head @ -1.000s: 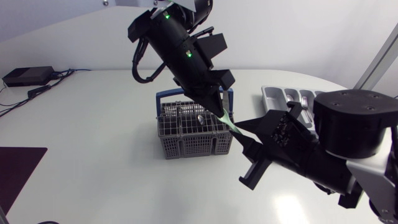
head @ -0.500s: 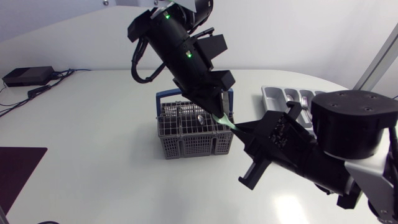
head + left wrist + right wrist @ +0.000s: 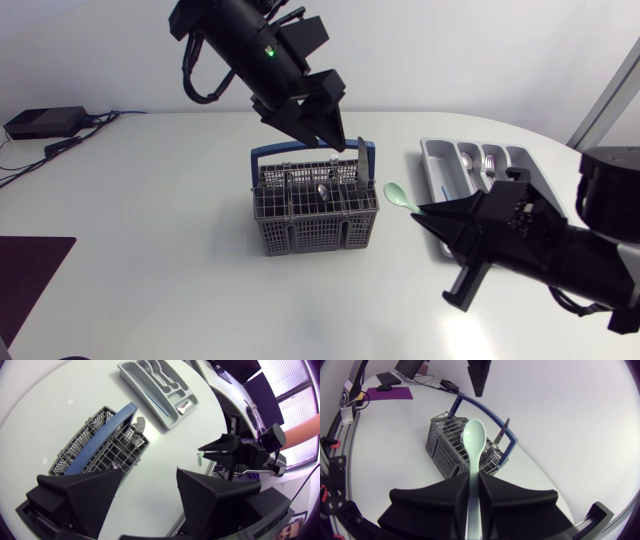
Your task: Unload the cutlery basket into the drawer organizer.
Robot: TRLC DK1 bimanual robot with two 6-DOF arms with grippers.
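Observation:
A grey cutlery basket [image 3: 315, 210] with a blue handle stands mid-table, and some cutlery still sticks up in it. My left gripper [image 3: 325, 125] hangs open above its back edge with nothing between the fingers. In the left wrist view the basket [image 3: 100, 442] lies ahead of those spread fingers. My right gripper [image 3: 432, 214] is to the right of the basket, shut on the handle of a mint-green spoon [image 3: 400, 196] whose bowl points toward the basket. The right wrist view shows the spoon [image 3: 472, 442] gripped between the fingers. The grey drawer organizer [image 3: 438, 165] lies at the back right and holds several pieces.
A black box with cables [image 3: 45, 122] sits at the far left edge. A dark mat [image 3: 25, 275] lies at the front left. Bare white tabletop surrounds the basket in front and to the left.
My left gripper has opened, let go of the green spoon, and risen up and to the left. My right arm has drawn back to the right with the spoon in its grip.

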